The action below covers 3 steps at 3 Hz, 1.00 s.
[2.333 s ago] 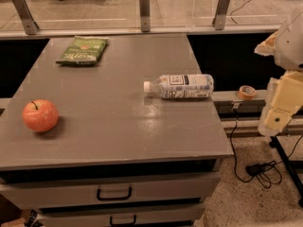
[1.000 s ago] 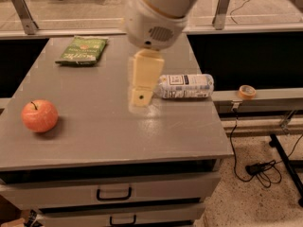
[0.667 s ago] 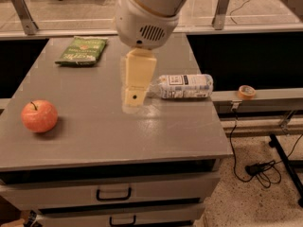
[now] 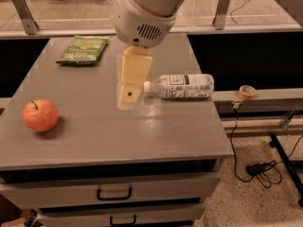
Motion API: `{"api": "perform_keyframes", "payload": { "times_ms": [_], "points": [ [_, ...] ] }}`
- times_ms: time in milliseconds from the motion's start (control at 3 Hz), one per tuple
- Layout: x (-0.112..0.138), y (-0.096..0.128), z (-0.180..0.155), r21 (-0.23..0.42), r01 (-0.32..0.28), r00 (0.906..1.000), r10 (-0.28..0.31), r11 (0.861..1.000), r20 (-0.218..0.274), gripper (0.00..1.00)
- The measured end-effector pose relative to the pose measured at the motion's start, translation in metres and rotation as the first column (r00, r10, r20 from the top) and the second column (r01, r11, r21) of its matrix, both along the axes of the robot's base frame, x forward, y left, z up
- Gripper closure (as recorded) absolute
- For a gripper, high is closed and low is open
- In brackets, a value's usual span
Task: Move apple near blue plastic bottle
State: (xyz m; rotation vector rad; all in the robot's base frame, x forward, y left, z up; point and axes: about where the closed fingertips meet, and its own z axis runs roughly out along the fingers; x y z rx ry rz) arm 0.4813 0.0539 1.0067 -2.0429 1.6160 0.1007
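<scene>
The gripper (image 4: 129, 96) hangs tip-down well above the middle of the grey table (image 4: 156, 136), seen edge-on as one cream slab, so I cannot tell whether it is open or closed. Just beside it, to the right in the view, the blue plastic bottle (image 4: 182, 86) lies on its side, white cap toward the gripper. The apple (image 4: 40, 115) sits well apart near the table's front left edge, stem up. A green snack bag (image 4: 83, 49) lies flat at the far left

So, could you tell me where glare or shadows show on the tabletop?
Camera view: a pale sheen lies on the grey table under the gripper, which hangs just left of the water bottle; the apple casts a soft shadow at its base.
</scene>
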Motion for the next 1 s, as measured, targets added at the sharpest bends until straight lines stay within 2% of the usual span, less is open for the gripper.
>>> {"api": "perform_keyframes", "payload": {
  "times_ms": [333, 667, 1000],
  "points": [
    [0.022, 0.041, -0.021, 0.103, -0.047, 0.9969, 0.053, 0.994, -0.057, 0.00],
    [0.049, 0.089, -0.058, 0.249, -0.069, 0.9770, 0.116, 0.966, -0.179, 0.00],
    [0.057, 0.130, -0.087, 0.369, -0.064, 0.9412, 0.178, 0.927, -0.287, 0.00]
  ]
}}
